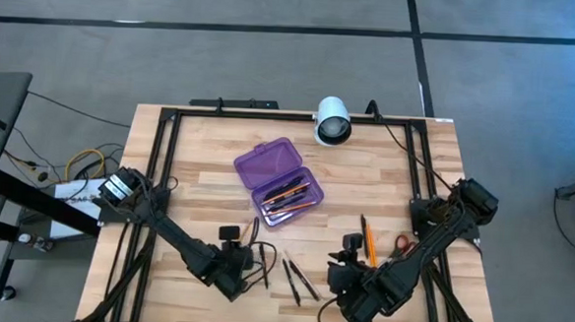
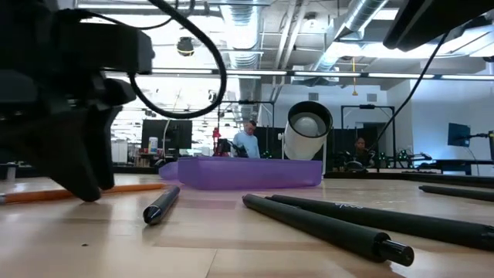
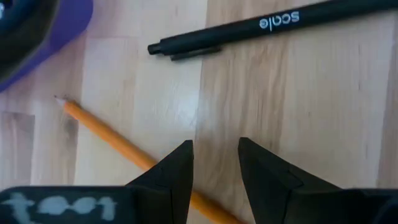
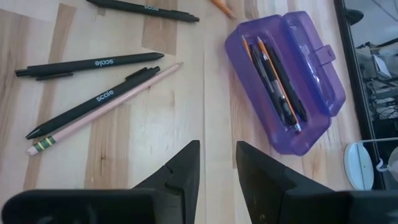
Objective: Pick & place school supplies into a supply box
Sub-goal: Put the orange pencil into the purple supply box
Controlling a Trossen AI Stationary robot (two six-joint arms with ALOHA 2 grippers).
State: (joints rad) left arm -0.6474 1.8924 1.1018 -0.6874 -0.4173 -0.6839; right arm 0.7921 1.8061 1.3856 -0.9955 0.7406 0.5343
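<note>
I'm looking straight down on the pale wooden table, and the translucent purple plastic supply box lies near its middle with the hinged lid thrown back toward the far side. Its long axis runs on a diagonal, and the orange pencils and black pens inside the open tray lie along that same line.

My left gripper sits low over the near edge of the table, jaws apart with nothing between them. Just under its fingers a thin orange pencil crosses the wood at a slant, its sharpened tip pointing toward the corner of the purple box. Beyond it lies a black pen with white lettering, set across the gripper's line of sight, its click end toward the box side.

My right gripper hangs above the table near the front, jaws apart and empty. Ahead of it, two more black pens and a pale wooden pencil with a pink eraser lie loosely side by side, all well apart from the box.

Near the right arm I see another orange pencil and small scissors with orange-red handles on the wood. A white cylindrical lamp stands at the far edge.
</note>
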